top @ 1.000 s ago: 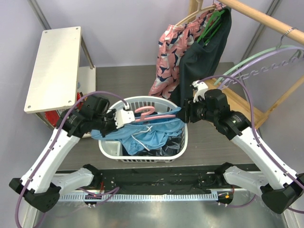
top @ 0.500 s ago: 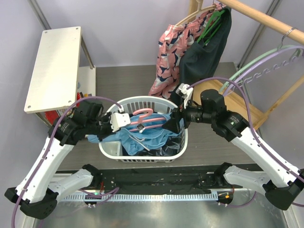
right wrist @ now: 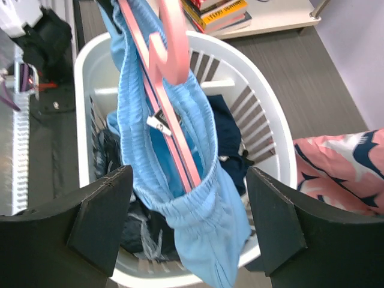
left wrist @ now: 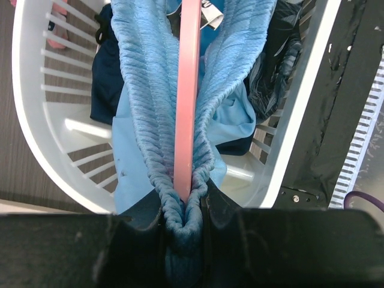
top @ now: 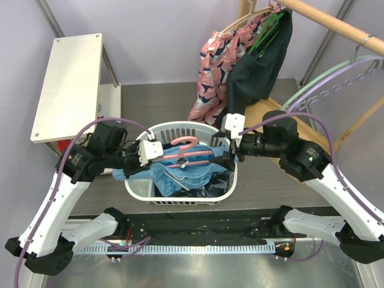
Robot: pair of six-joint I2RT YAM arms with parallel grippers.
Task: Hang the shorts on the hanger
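The sky-blue shorts (top: 180, 173) hang over the white basket (top: 139, 189) with their waistband stretched around the pink hanger (top: 191, 152). My left gripper (top: 150, 154) is shut on the bunched waistband (left wrist: 180, 210), with the hanger's end (left wrist: 187, 96) running into the pinch. My right gripper (top: 233, 144) is open, its fingers (right wrist: 102, 216) wide apart on both sides of the shorts' other end (right wrist: 207, 240), not touching it. The hanger's hook (right wrist: 165, 45) and bar (right wrist: 177, 144) show inside the waistband.
Dark garments (top: 207, 189) lie in the basket under the shorts. A pink patterned garment (top: 213, 66) and a dark one (top: 258, 66) hang from the wooden rail (top: 336, 24) at the back right. A pale green hanger (top: 324, 78) hangs there too. A white shelf (top: 66, 84) stands back left.
My right gripper has let go of the shorts' end, opened and risen. My left gripper keeps its hold.
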